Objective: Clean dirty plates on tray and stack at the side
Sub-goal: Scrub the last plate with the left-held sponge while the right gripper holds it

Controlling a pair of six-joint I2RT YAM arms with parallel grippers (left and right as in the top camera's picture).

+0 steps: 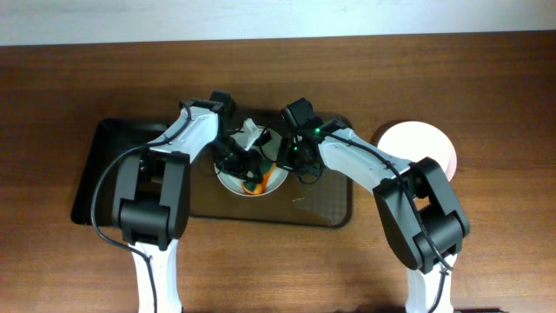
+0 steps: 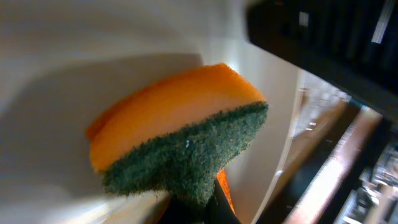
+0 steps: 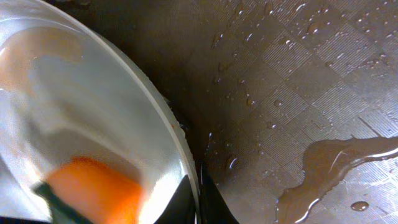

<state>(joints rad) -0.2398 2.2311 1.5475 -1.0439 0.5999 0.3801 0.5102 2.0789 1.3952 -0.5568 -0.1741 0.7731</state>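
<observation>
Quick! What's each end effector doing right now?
Left end effector: closed on the sponge.
Right end effector: closed on the plate rim.

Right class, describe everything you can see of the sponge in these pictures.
The sponge is a two-layer pad: soft-looking orange foam on one face and a coarse dark green scouring layer on the other. It looks squeezed, pinched at its lower edge by the left tool. It sits inside the white plate, apparently pressed against the inner surface, above the dark tray. In the right wrist view it shows only as an orange blur with a dark green edge.
</observation>
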